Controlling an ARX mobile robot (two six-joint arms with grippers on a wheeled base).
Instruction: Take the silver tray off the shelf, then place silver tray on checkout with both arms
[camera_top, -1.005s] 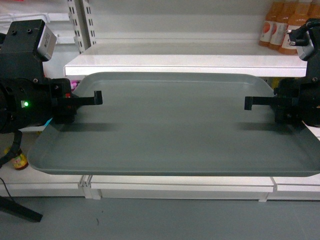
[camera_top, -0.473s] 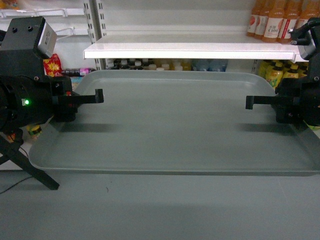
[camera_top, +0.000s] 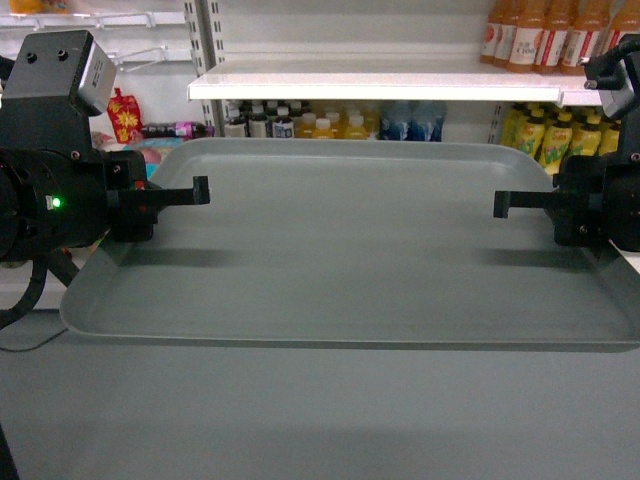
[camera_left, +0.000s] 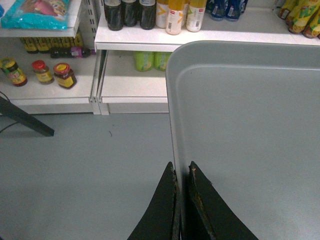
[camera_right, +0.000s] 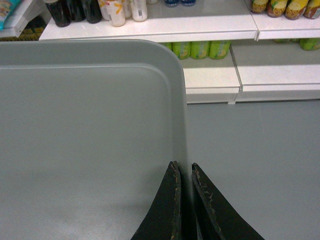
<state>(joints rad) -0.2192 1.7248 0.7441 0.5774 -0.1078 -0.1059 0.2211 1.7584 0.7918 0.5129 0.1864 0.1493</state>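
The silver tray (camera_top: 350, 240) hangs level in the air, away from the shelf (camera_top: 390, 85), a plain white board at the top of the head view. My left gripper (camera_top: 200, 190) is shut on the tray's left rim. In the left wrist view the left gripper (camera_left: 182, 167) pinches the tray (camera_left: 250, 130) edge between its black fingers. My right gripper (camera_top: 500, 205) is shut on the right rim. The right wrist view shows the right gripper (camera_right: 183, 167) clamped on the tray (camera_right: 85, 135) edge. The checkout is out of view.
Lower shelves behind the tray carry bottles (camera_top: 330, 120) and yellow bottles (camera_top: 530, 130). Orange bottles (camera_top: 520, 35) stand on the upper board at right. Jars (camera_left: 42, 72) sit on a low shelf at left. Grey floor (camera_left: 75, 165) lies under the tray.
The shelves have drawn away and climbed in the head view, uncovering lower rows of bottles. The tray stays held the same way by both grippers.
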